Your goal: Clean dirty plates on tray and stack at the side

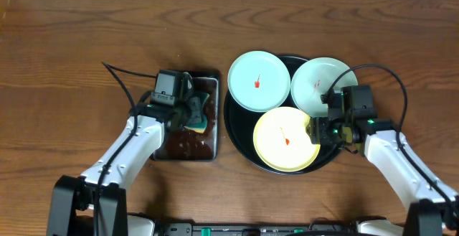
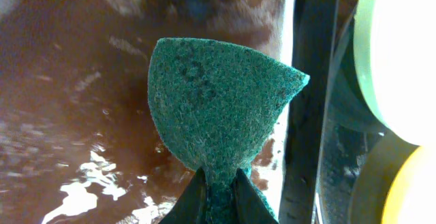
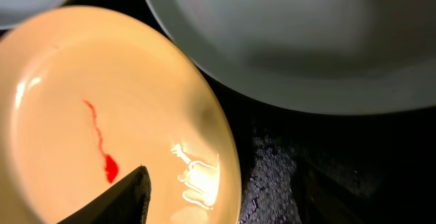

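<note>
— Three plates fill your black tray (image 1: pixel 238 132): left blue-green plate (image 1: pixel 257 80), right blue-green plate (image 1: pixel 323 85), yellow plate (image 1: pixel 285 139) at the bottom, each marked red.

— And your hands?

— Your right hand (image 1: pixel 318 130) stands open astride the yellow plate's right rim. Your left hand (image 1: pixel 188 112), left of the tray, pinches a green pad (image 2: pixel 218 108) over the metal pan (image 1: pixel 212 85) of brown liquid (image 2: pixel 68 115) on the bench (image 1: pixel 72 35).

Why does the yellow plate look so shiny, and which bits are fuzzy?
Right wrist: white glare on the yellow plate near its rim; the paler plate above is fuzzy. Left wrist: green pad sharp, greenish plate at the right edge washed out, light glinting on the brown liquid. Overhead: even light, everything crisp.
</note>
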Controlling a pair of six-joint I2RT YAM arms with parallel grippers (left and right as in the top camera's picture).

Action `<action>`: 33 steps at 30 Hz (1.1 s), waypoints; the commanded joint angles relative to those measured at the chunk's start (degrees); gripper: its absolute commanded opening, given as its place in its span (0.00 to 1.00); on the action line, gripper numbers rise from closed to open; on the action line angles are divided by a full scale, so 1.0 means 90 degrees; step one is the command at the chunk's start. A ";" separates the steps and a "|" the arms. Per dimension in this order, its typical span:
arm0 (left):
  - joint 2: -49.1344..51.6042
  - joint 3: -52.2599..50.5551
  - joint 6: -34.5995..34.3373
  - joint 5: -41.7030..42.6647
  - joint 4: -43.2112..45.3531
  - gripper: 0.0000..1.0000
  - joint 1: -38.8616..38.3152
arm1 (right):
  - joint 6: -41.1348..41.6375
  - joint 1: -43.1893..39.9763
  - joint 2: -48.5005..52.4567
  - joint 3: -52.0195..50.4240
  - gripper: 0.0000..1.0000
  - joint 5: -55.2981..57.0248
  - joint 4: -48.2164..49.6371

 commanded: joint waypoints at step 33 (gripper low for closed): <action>0.0580 0.0010 -0.0668 0.0597 0.0301 0.08 -0.0590 | 0.0015 -0.0039 0.0544 0.0102 0.29 -0.0090 0.0197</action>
